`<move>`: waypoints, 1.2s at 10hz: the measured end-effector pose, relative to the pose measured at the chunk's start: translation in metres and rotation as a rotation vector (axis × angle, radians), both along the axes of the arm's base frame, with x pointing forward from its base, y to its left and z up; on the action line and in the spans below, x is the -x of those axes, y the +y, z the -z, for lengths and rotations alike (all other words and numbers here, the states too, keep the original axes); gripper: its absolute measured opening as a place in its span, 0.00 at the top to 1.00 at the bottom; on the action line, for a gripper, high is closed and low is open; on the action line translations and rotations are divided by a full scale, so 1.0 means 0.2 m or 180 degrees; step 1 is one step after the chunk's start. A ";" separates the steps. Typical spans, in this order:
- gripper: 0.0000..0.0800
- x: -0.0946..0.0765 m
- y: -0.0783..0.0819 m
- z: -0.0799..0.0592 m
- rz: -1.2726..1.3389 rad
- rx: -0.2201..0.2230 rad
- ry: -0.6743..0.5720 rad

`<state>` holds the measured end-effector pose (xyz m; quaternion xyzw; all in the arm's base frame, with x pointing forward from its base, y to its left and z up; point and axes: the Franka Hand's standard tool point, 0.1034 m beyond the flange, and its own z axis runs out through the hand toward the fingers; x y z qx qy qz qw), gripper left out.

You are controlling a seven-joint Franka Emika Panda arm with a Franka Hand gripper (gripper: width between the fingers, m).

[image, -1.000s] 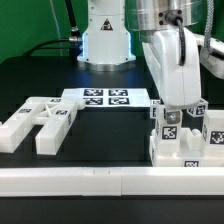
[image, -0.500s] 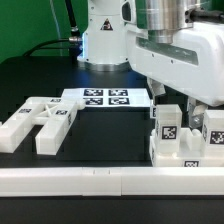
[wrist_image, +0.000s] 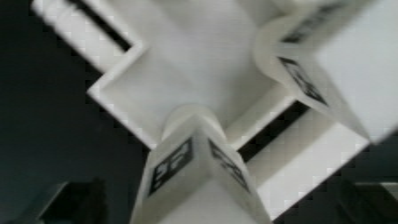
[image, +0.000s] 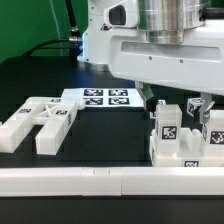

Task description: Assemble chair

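Note:
The partly built white chair (image: 178, 145) stands by the front rail on the exterior view's right. Its blocky base carries upright tagged pieces (image: 168, 124). My gripper (image: 176, 104) hangs directly over them, open, with a dark finger (image: 150, 103) on either side and nothing gripped. In the wrist view a tagged white upright piece (wrist_image: 192, 160) rises between the spread jaws of the gripper (wrist_image: 214, 208), with the chair's white body (wrist_image: 196, 85) behind it. One loose white part lies on the exterior view's left.
The marker board (image: 105, 98) lies flat at mid-table behind the parts. A long white rail (image: 100, 182) runs along the front edge. The arm's white base (image: 100, 40) stands at the back, on the black tabletop (image: 100, 135).
The gripper went from shut on the upright chair piece to wide open, letting it go. The hand has turned broadside to the exterior camera and fills more of that view.

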<state>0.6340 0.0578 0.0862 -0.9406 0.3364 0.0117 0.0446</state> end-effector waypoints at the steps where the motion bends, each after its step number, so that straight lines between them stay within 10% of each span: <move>1: 0.19 0.00 0.00 0.00 -0.0341 0.0081 -0.0012; 8: 0.19 0.00 -0.04 0.00 -0.2211 0.0191 -0.0126; 10: 0.54 0.00 -0.04 0.00 -0.2210 0.0191 -0.0126; 12: 0.64 0.00 -0.04 0.00 -0.2192 0.0190 -0.0126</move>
